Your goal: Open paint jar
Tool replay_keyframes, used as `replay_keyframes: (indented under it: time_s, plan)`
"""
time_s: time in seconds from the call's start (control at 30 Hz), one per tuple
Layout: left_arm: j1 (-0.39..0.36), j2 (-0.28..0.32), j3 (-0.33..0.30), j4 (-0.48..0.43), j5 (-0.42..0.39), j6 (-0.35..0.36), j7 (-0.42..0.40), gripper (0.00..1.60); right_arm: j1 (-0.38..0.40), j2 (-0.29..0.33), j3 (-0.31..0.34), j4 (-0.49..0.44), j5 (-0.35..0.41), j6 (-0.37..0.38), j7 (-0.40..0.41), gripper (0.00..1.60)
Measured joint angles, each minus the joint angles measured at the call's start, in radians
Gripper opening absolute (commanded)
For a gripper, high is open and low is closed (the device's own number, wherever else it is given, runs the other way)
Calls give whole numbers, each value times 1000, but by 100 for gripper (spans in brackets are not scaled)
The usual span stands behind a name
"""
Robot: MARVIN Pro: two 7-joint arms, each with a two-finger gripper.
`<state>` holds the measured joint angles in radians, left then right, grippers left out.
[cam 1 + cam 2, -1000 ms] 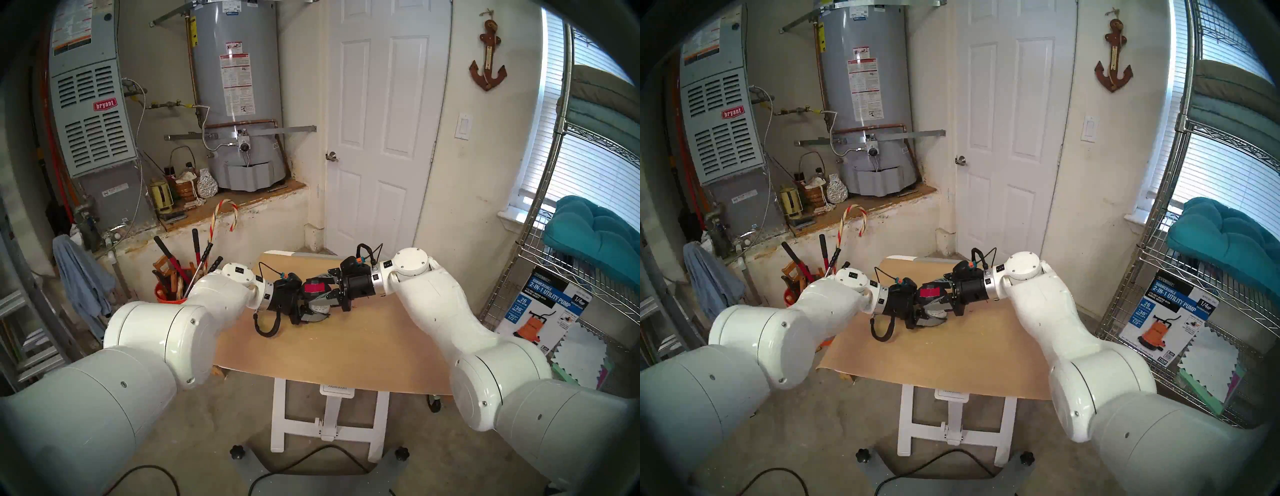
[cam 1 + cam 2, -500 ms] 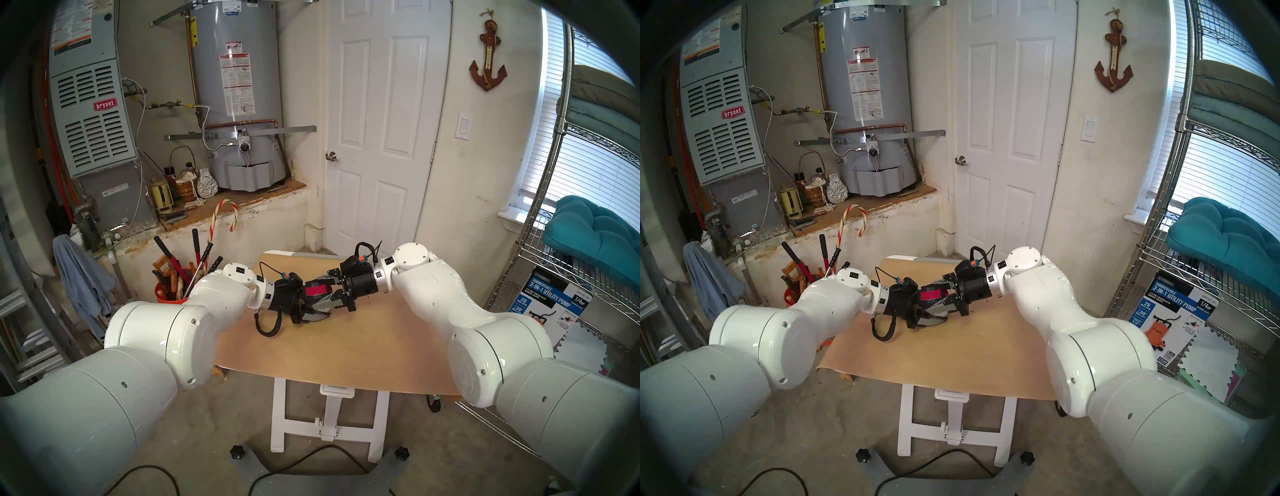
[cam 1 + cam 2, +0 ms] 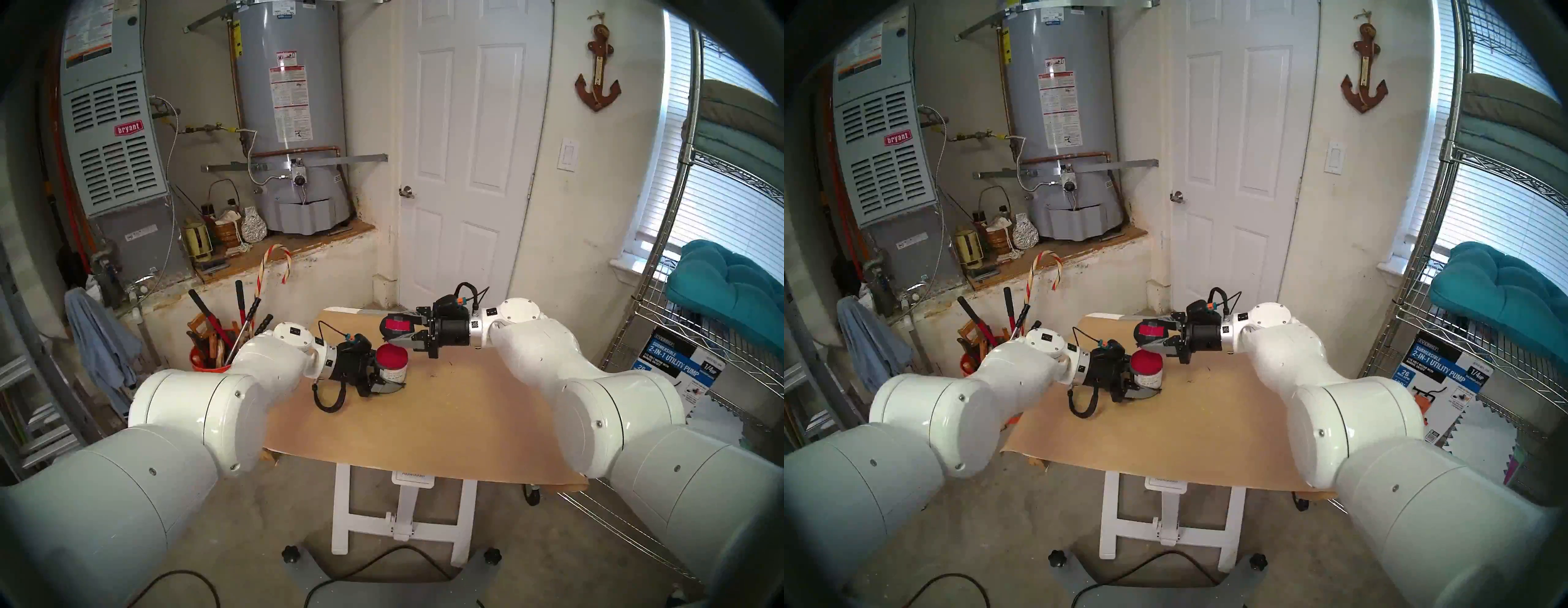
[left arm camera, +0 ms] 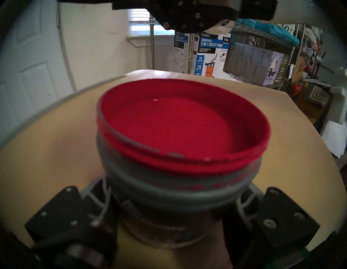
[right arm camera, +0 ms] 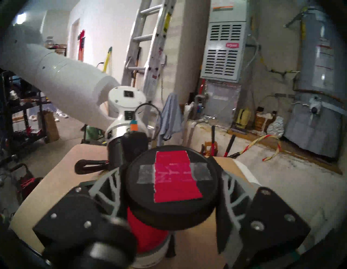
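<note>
Compared with one second ago, we see the black lid (image 3: 397,326) is now off the paint jar (image 3: 392,364), lifted toward 2 o'clock. Our right gripper (image 3: 398,332) is clamped on the lid, and our left gripper (image 3: 390,375) is clamped around the jar. The jar stands upright on the table (image 3: 445,407), open, with red paint inside and a white-grey label.

Room pretty evenly lit, mostly daylight from window (image 3: 717,199) on right, blinds blown out white. Soft shadows only, faint one under arms on table (image 3: 424,424). Heavy fisheye: door (image 3: 471,148) and shelf posts bow outward, dark vignette in every corner. Head views sharp enough mid-frame, smeared toward rim. Left wrist view dimmer, near fingers at bottom soft. Right wrist view soft, lid (image 5: 174,184) okay, near finger bottom left out of focus.
</note>
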<state>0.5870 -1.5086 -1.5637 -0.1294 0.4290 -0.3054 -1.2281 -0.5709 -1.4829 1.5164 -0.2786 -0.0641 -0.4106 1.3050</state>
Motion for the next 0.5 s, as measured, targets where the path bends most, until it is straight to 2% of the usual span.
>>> replay_keyframes:
  time_s: [0.27, 0.5]
  plan:
    - [0, 0, 0, 0, 0, 0, 0, 0, -9, 36, 79, 15, 9, 13, -149, 0]
    - [-1, 0, 0, 0, 1, 0, -1, 0, -40, 63, 76, -9, -31, 65, -256, 0]
